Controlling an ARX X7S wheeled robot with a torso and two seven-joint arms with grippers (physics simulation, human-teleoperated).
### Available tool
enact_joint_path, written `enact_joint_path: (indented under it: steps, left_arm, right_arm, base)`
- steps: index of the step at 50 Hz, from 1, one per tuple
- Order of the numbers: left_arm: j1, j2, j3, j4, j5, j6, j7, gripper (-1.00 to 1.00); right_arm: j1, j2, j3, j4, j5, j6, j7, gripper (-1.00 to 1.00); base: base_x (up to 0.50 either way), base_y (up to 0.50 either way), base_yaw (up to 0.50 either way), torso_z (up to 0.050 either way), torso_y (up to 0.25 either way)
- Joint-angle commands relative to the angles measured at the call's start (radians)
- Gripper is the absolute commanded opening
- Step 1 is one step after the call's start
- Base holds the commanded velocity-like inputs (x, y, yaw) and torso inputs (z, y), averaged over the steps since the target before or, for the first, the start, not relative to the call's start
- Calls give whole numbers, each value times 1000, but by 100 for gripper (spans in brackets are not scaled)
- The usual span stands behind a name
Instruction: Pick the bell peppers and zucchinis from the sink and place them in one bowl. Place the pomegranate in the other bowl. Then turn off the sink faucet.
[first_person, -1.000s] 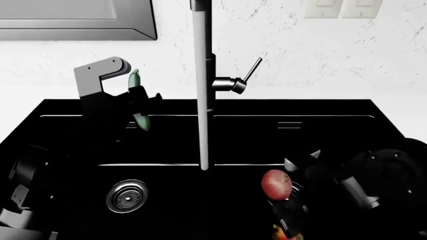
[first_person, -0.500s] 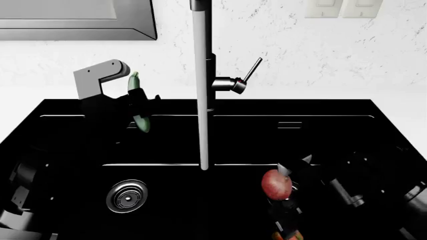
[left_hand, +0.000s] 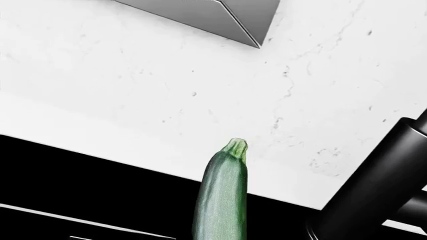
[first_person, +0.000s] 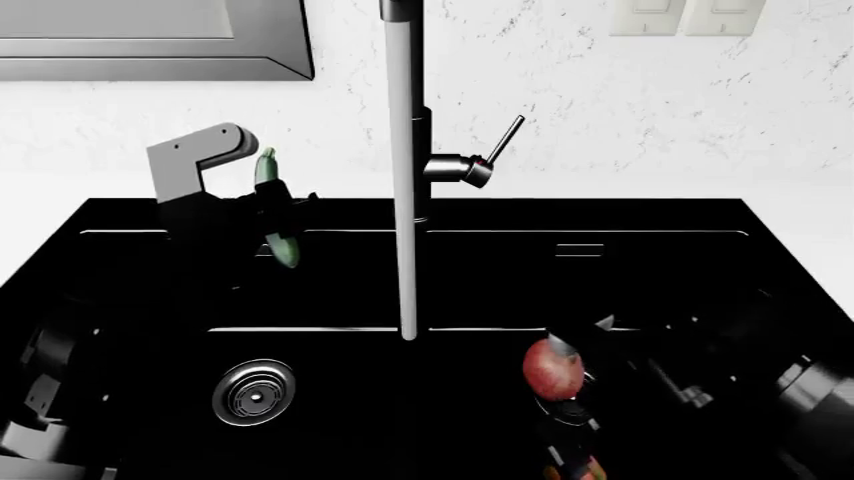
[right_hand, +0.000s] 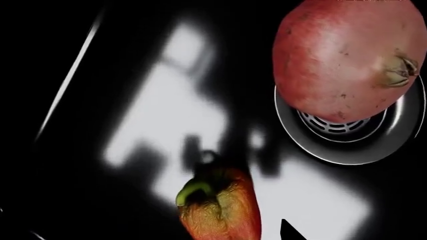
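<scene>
My left gripper (first_person: 276, 205) is shut on a pale-green zucchini (first_person: 278, 215), held upright over the back left of the black sink (first_person: 134, 215). In the left wrist view the zucchini (left_hand: 221, 200) sticks up in front of the white wall. The red-pink pomegranate (first_person: 553, 368) rests on the right basin's drain (right_hand: 347, 142). The pomegranate (right_hand: 343, 60) and an orange-red bell pepper (right_hand: 220, 210) lie below my right gripper (first_person: 587, 335), which hangs open just beside the pomegranate. The faucet (first_person: 416, 120) stands at the back, its lever handle (first_person: 505, 140) tilted up to the right. No bowl is in view.
A pale column (first_person: 404, 250) runs down from the spout to the sink's divider. The left basin's steel drain (first_person: 254, 392) sits at the front left. White counter and marble wall (first_person: 601, 100) lie behind the sink. The faucet's dark pipe (left_hand: 373, 190) is close beside the zucchini.
My right gripper has moved a little to the left, its fingertips now nearer the pomegranate. The left gripper with the zucchini has hardly moved.
</scene>
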Motion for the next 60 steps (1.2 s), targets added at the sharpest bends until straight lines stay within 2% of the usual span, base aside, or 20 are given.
enact_joint_path:
  steps: [1, 29, 58, 59, 60]
  left_arm:
    - [-2, -2, -5, -1, -7, 7, -3, -100]
    - [9, -3, -6, -5, -10, 17, 2, -100]
    - [11, -3, -5, -18, -10, 25, 3, -100]
    - [11, -4, -6, -18, -11, 25, 3, -100]
    - [12, -5, -6, -17, -11, 25, 2, -100]
  right_arm:
    - [8, -41, -51, 62, -51, -30, -66, 100]
    - [-52, -77, -97, 146, -86, -85, -115, 100]
    - [-100, -165, -179, 319, -167, -179, -253, 100]
    - [-101, -167, -184, 320, -170, -176, -254, -100]
    - [-100, -168, -189, 320, -172, -171, -255, -100]
  base:
    - [0, 0, 0, 0, 0]
    - [0, 0, 0, 0, 0]
    - [0, 0, 0, 0, 0]
    - [0, 0, 0, 0, 0]
    - [0, 0, 0, 0, 0]
